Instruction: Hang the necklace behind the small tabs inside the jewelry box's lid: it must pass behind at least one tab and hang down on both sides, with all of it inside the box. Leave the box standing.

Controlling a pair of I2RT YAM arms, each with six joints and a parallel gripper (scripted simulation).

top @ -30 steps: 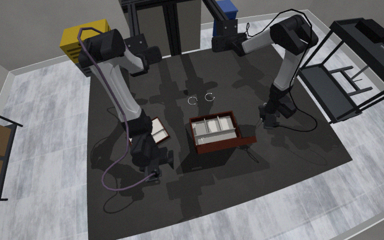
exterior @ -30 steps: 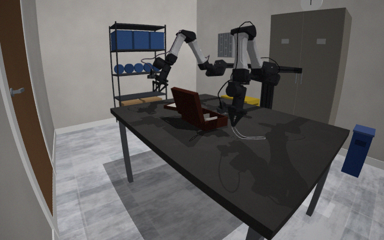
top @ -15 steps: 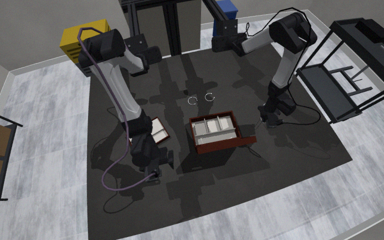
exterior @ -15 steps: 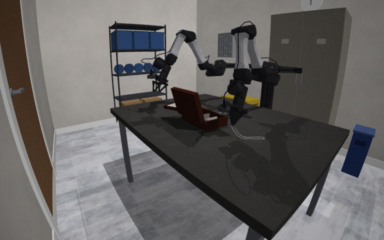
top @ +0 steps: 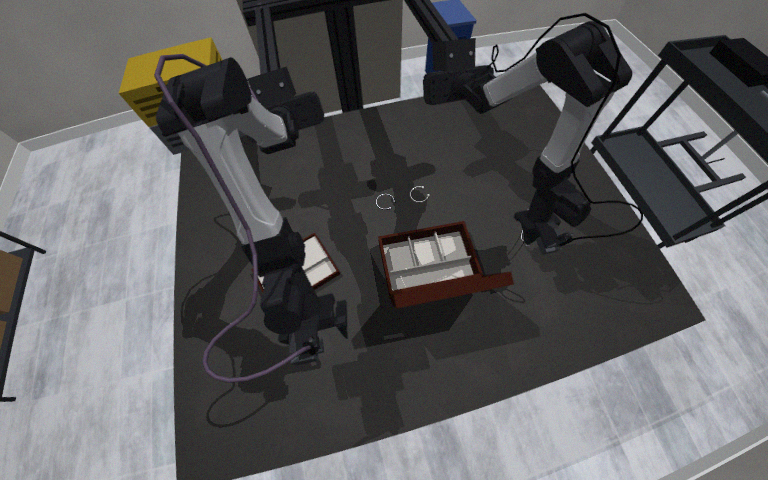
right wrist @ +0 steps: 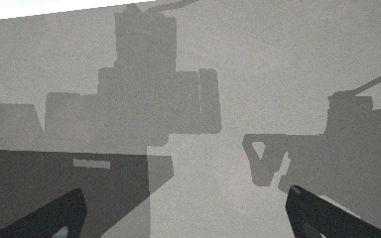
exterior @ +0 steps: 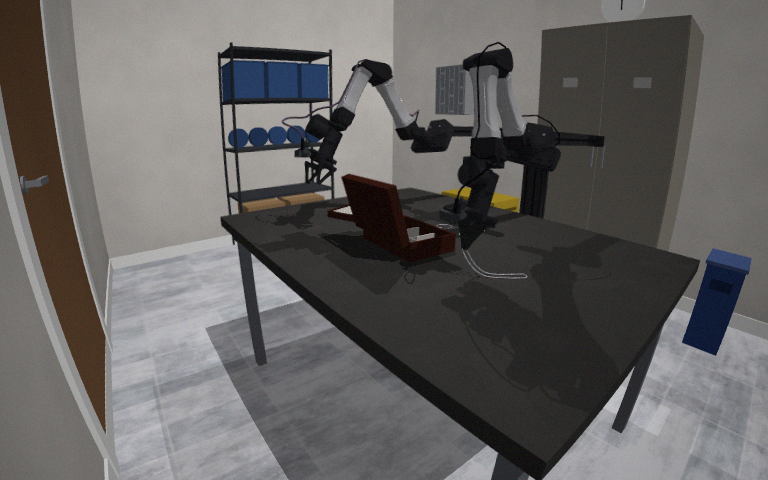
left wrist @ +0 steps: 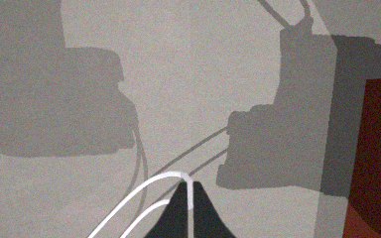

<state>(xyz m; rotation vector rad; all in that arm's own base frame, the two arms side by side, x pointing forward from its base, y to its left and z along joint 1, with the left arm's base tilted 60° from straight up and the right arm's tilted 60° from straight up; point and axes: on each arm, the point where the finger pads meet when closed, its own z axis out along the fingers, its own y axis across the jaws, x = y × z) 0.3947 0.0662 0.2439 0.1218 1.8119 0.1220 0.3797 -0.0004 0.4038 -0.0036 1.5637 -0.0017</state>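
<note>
Closed tool (left wrist: 190,184) with white necklace (left wrist: 144,184) pinched at its tip, the strands curving toward lower left; box (left wrist: 369,149), dark red, at right edge.

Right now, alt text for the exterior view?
A robot arm's shut fingers hold a white necklace that trails onto a dark table, beside an open red box. A second arm reaches over the table's far side.

The top view looked steeply down on the jewelry box (top: 436,294) (exterior: 376,217); the exterior view, farther off, faced its lid's back obliquely.
</note>
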